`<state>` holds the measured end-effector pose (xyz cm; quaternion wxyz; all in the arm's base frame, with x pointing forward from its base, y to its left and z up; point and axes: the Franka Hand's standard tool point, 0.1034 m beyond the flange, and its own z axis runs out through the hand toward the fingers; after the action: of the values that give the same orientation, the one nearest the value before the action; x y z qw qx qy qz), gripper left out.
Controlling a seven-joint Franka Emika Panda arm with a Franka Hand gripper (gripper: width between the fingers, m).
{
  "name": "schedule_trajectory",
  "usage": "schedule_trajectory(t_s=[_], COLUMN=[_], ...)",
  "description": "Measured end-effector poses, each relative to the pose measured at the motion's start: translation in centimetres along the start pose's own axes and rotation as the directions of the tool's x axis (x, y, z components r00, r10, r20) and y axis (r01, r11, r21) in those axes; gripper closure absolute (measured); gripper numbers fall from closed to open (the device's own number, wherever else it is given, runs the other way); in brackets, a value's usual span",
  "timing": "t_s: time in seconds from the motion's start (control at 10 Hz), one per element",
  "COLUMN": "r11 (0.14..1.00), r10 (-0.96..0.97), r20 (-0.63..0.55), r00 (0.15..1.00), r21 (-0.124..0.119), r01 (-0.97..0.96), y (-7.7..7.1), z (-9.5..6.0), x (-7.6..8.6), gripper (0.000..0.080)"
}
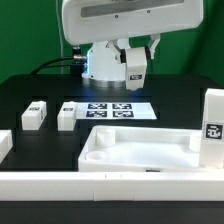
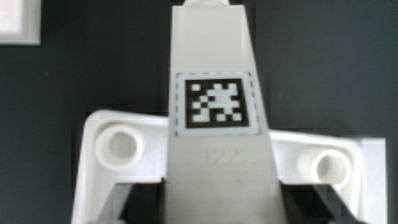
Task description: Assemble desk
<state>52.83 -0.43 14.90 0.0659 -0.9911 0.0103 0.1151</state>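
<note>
- At the upper middle of the exterior view, a white plastic block leg (image 1: 136, 64) with a black-and-white square tag (image 1: 136, 71) is clamped between the jaws of the two-finger gripper (image 1: 135, 60) and held well above the black table (image 1: 40, 90), presumably so that it can be carried clear of the other parts.
- Along the centre of the wrist view, this leg (image 2: 214, 45) is seen lengthwise, tag (image 2: 214, 100) towards the camera.
- Across the lower middle of the exterior view, the large white rectangular tray-like desk top (image 1: 140, 152) is laid rim upward, presumably so that legs can be fitted from above.
</note>
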Motion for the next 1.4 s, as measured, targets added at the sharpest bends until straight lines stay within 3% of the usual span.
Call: schedule_trajectory(t_s=[0.1,0.2,0.3,0.4,0.5,0.6,0.8,1.0,1.1,1.2,1.4], r11=[1.0,1.0,0.999,0.997,0.996,0.997,0.999,0.999,0.995,0.993,0.99], r10=[-0.004,-0.017,-0.024,-0.03,-0.045,-0.044,-0.034,-0.043,-0.066,-0.085,-0.1], r20=[-0.056,-0.079,-0.144,-0.205,-0.252,-0.342,-0.42,-0.552,-0.631,-0.657,-0.683], r00=[0.998,0.997,0.989,0.978,0.967,0.939,0.907,0.833,0.773,0.749,0.724], r21=[-0.009,-0.004,0.025,0.063,0.064,0.05,0.012,-0.046,-0.097,-0.12,-0.144], r01=[0.004,0.017,0.028,0.043,0.063,0.064,0.043,0.021,0.006,0.007,0.001], y=[0.3,0.7,1.1,1.5,2.2,3.0,3.4,4.7,5.8,6.7,7.7], z=[0.0,-0.3,-2.8,-4.3,-5.7,-6.8,-5.8,-6.3,-6.5,-6.1,-6.2], x=[0.3,1.3,3.4,4.8,5.8,6.8,6.2,7.1,7.3,7.6,8.7], gripper=[0.0509,0.0509,0.0509,0.0509,0.0509,0.0509,0.0509,0.0509,0.0509,0.0509,0.0509])
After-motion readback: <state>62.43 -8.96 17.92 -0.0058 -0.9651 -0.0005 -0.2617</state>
